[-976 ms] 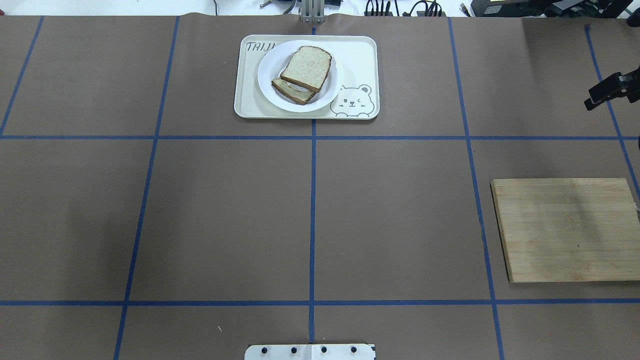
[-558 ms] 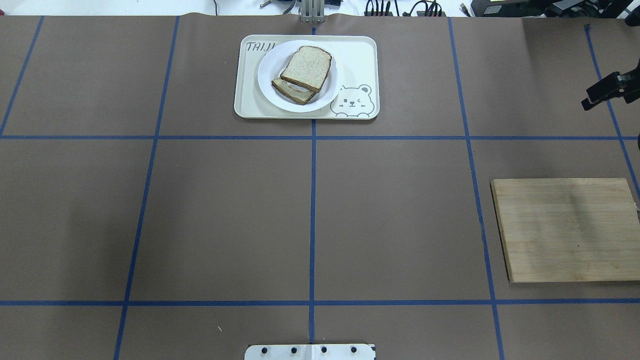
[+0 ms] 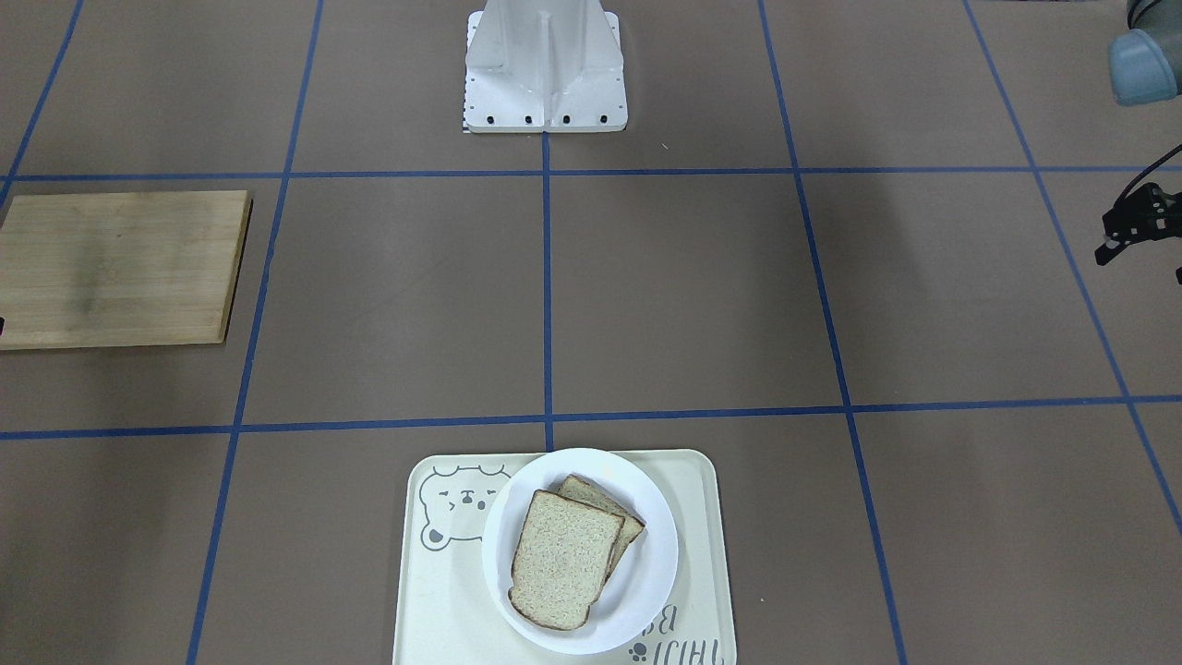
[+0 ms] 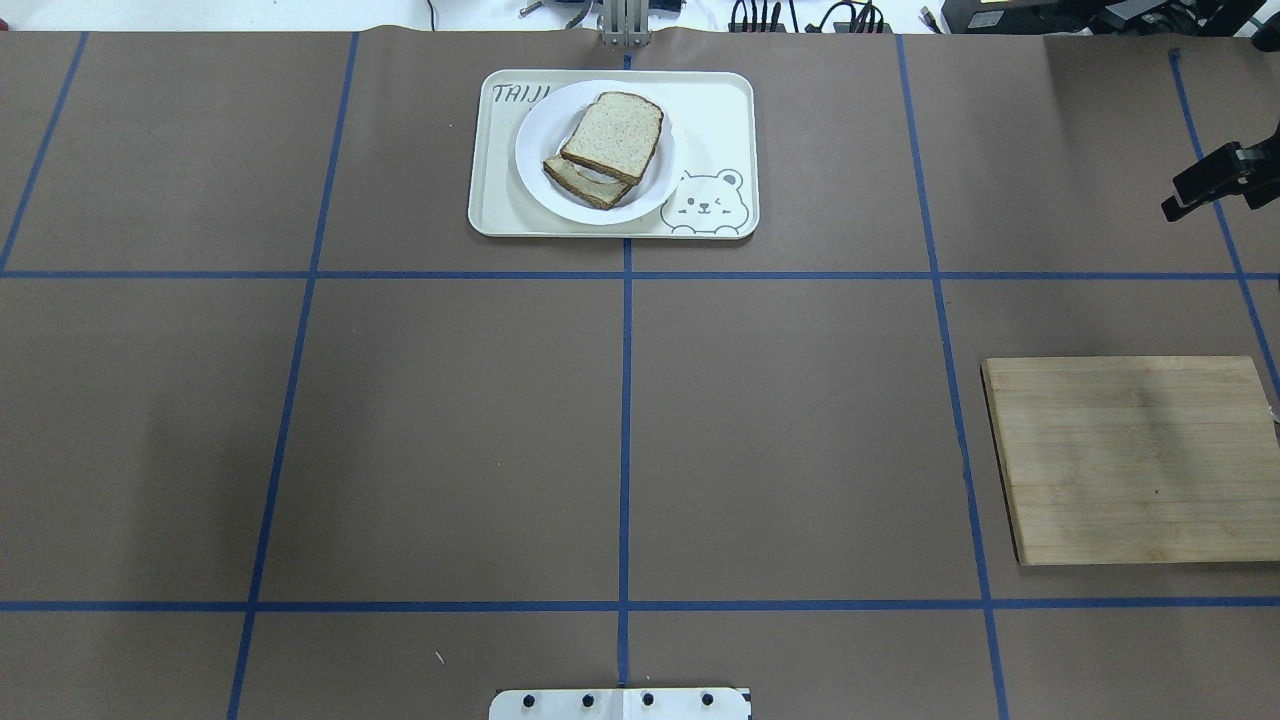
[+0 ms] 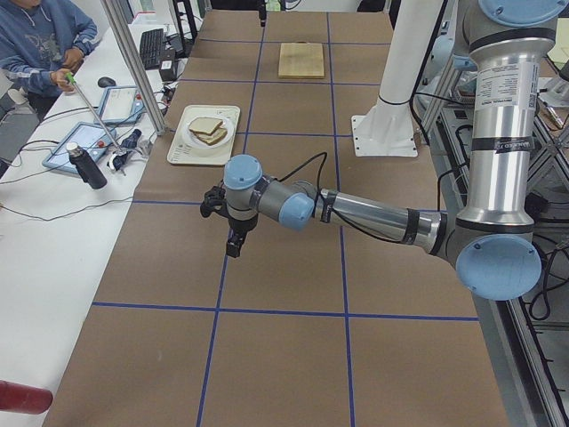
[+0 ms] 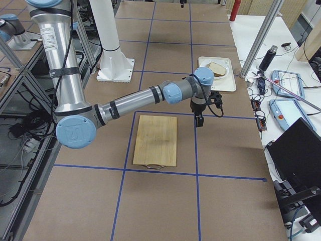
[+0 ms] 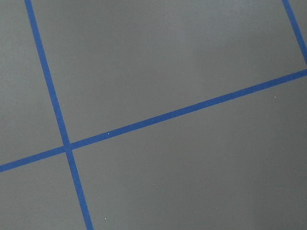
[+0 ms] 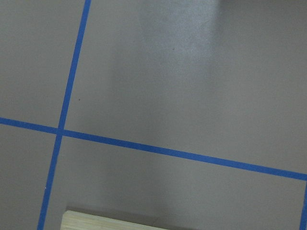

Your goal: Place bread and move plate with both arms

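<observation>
The bread (image 4: 612, 135) lies on top of a second, mostly covered slice on the white plate (image 4: 535, 150), which sits on the cream bear-print tray (image 4: 715, 120) at the table's far middle. They also show in the front view: bread (image 3: 560, 559), plate (image 3: 651, 563). My right gripper (image 4: 1200, 185) hangs over bare table at the right edge, far from the plate; it is open. My left gripper (image 3: 1138, 226) shows at the front view's right edge, over bare table; its jaws are open. The left wrist view shows only the table.
A wooden cutting board (image 4: 1130, 460) lies bare at the right, near my right gripper; its edge shows in the right wrist view (image 8: 110, 221). The robot's white base (image 3: 545, 65) stands at the near middle. Blue tape lines grid the brown table.
My right gripper has drifted slightly to the left in the overhead view. The bread, plate, tray and board have not moved.
</observation>
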`<state>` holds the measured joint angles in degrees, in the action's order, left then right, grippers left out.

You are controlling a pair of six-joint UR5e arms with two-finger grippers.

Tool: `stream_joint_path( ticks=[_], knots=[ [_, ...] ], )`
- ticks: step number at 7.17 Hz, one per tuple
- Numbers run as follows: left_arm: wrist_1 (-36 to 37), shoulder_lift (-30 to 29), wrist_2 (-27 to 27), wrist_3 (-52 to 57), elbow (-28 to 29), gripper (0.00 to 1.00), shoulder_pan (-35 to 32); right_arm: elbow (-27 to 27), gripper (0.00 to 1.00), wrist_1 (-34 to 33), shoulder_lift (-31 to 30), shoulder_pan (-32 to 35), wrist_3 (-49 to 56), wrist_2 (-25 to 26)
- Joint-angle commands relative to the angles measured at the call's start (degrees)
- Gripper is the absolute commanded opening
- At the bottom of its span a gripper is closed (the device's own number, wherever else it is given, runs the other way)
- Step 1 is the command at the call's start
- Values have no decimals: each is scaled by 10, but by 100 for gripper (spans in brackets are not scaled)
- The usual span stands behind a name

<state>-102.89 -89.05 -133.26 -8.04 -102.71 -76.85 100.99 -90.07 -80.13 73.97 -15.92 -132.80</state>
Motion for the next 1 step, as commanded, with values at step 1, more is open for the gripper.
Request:
stream_joint_path(
  ticks=[1],
  knots=[
    [1,5,0,0,-20,98,-1,2,100,1,1,0,0,-1]
  ],
)
